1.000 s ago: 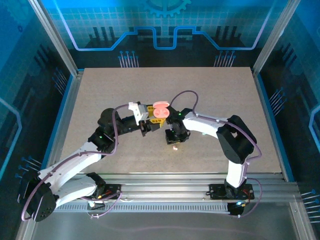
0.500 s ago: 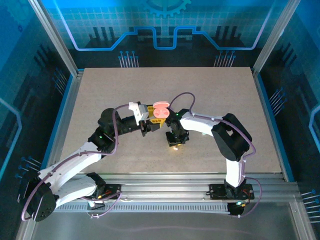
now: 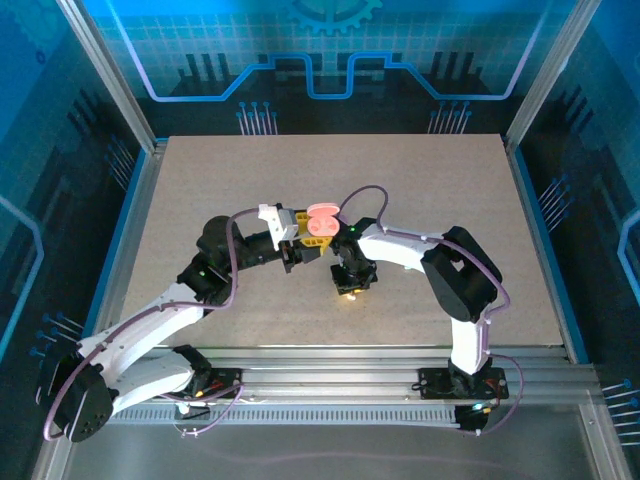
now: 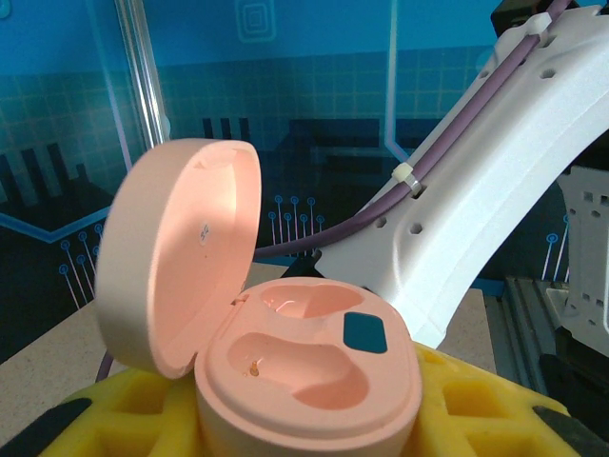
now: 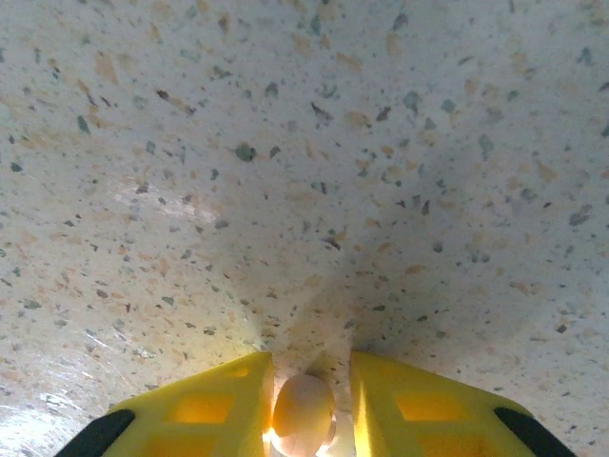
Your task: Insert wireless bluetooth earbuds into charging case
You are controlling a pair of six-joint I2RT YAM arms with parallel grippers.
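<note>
A pink charging case (image 4: 304, 367) stands with its lid (image 4: 176, 286) hinged up, and both of its wells are empty. My left gripper (image 4: 304, 433) is shut on the case's base, yellow fingers (image 4: 476, 414) on either side. From above, the case (image 3: 320, 222) hangs over the table's middle in the left gripper (image 3: 303, 238). My right gripper (image 3: 348, 288) points down at the table just below it. A pale pinkish earbud (image 5: 303, 414) lies on the table between the yellow fingers (image 5: 205, 409) of my right gripper (image 5: 311, 411). It touches the left one, with a gap to the right one.
The speckled tabletop (image 5: 304, 143) stretches out ahead of the right gripper. The right arm's white link and purple cable (image 4: 476, 190) pass close behind the case. Metal frame posts and blue panels wall the table (image 3: 200, 180).
The right gripper has come down and slightly left over the earbud that lay bare on the table; the earbud now sits between its fingers. The left arm and case have held still.
</note>
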